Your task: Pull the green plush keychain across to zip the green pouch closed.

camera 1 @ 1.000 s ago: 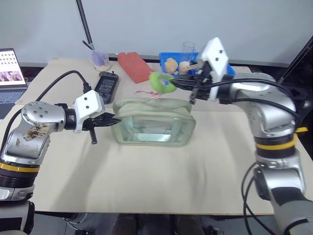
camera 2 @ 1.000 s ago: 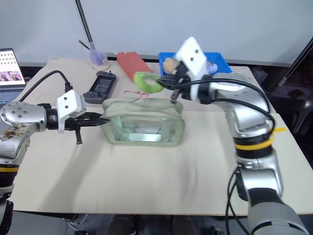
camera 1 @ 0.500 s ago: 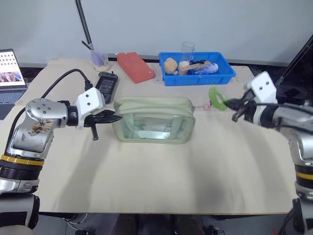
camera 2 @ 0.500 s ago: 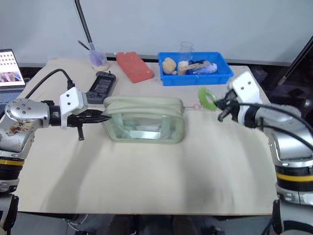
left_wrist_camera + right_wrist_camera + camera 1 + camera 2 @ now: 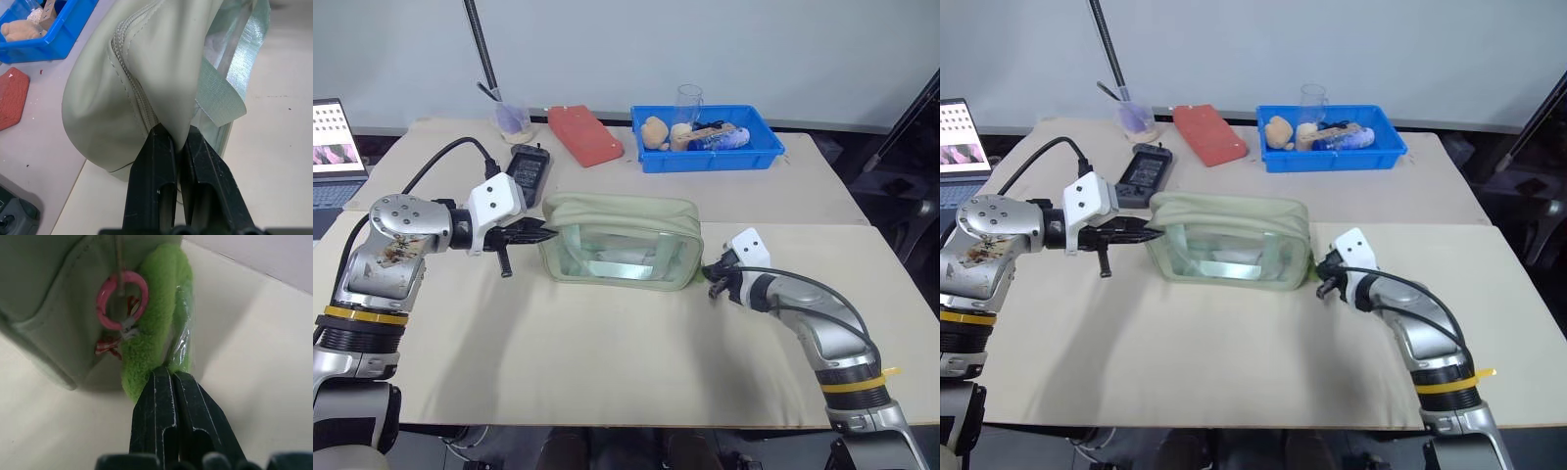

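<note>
At mid-frame the pouch (image 5: 622,242) looks zipped; left fingers (image 5: 168,161) pinch its end, right fingers (image 5: 168,396) grip the keychain (image 5: 156,328). Pull gently, hold steady.

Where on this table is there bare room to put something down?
The widest bare patch is the near half of the table, in front of the green pouch. Another lies between the pouch and the blue tray. The far left corner is crowded: red pad, black device, small cup.
</note>
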Controlling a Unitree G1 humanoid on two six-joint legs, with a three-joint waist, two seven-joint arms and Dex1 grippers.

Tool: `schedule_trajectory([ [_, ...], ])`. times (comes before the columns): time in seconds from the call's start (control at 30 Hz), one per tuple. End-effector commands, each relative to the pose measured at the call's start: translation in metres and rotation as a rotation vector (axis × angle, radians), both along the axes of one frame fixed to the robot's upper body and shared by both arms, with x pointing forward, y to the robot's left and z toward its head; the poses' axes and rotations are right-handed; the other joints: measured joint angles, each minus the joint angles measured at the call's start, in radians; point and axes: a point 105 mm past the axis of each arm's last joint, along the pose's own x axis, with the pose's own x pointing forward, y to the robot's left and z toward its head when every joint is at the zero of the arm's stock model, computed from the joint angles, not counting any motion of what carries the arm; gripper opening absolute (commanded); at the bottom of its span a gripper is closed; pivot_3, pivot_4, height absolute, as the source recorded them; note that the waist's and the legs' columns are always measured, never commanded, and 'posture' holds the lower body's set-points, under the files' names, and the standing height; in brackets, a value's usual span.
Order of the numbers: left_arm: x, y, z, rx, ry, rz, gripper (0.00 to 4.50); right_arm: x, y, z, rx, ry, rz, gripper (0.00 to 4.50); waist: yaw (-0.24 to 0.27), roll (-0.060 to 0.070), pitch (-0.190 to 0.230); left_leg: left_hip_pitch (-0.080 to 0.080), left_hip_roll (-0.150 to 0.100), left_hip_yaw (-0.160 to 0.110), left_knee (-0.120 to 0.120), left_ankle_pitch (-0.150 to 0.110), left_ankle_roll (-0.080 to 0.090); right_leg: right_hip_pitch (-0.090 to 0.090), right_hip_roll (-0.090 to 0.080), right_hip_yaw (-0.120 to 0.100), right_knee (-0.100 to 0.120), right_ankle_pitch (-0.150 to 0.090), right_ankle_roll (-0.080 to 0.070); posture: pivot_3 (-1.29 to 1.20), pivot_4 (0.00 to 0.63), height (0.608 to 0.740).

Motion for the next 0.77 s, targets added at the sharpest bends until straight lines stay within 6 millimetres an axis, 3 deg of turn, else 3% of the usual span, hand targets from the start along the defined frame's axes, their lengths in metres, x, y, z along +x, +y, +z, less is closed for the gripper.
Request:
schedule_trajectory([
  [0.03, -0.002, 0.005, 0.008, -0.005, -0.025, 0.009, 0.0, 0.007, -0.014, 0.05, -0.028, -0.145, 0.04, 0.7, 0.0, 0.0, 0.0, 0.0, 0.0, 0.0, 0.0, 0.0, 0.0, 0.0, 0.0, 0.0, 0.0, 0.0, 0.0, 0.0, 0.15, 0.74],
  [0.23, -0.007, 0.02, 0.045, -0.209, 0.028, 0.052, 2.51, -0.011, -0.034, 0.118, -0.088, -0.206, 0.215, 2.71, 0.001, 0.001, 0.001, -0.001, 0.0, 0.0, 0.0, 0.0, 0.0, -0.001, 0.0, 0.0, 0.0, -0.001, 0.0, 0.0, 0.15, 0.74],
  [0.37, -0.017, 0.042, 0.068, -0.312, 0.099, 0.1, 4.48, -0.044, -0.012, 0.172, 0.065, -0.236, 0.439, 4.1, -0.009, 0.001, 0.001, 0.0, 0.001, -0.001, -0.001, 0.0, 0.0, -0.001, 0.001, 0.0, 0.0, -0.003, 0.004, 0.0, 0.15, 0.74],
  [0.4, -0.019, 0.047, 0.075, -0.326, 0.092, 0.121, 4.5, -0.055, -0.005, 0.185, 0.115, -0.239, 0.501, 4.46, -0.013, 0.002, 0.002, 0.0, 0.001, -0.001, -0.001, 0.0, 0.0, -0.001, 0.001, 0.0, 0.0, -0.003, 0.004, 0.0, 0.15, 0.74],
  [0.5, -0.022, 0.055, 0.084, -0.347, 0.081, 0.153, 4.5, -0.069, 0.006, 0.197, 0.148, -0.249, 0.566, 4.46, -0.012, 0.002, 0.002, 0.0, 0.001, -0.002, -0.002, -0.001, 0.001, -0.001, 0.001, -0.001, 0.001, -0.003, 0.004, 0.0, 0.15, 0.74],
  [0.77, -0.021, 0.056, 0.082, -0.333, 0.058, 0.173, 4.5, -0.063, 0.007, 0.19, 0.111, -0.276, 0.521, 4.46, 0.005, 0.001, 0.002, 0.0, 0.0, 0.0, -0.001, -0.001, 0.001, 0.0, -0.002, -0.001, -0.001, -0.002, 0.0, 0.0, 0.15, 0.74],
])
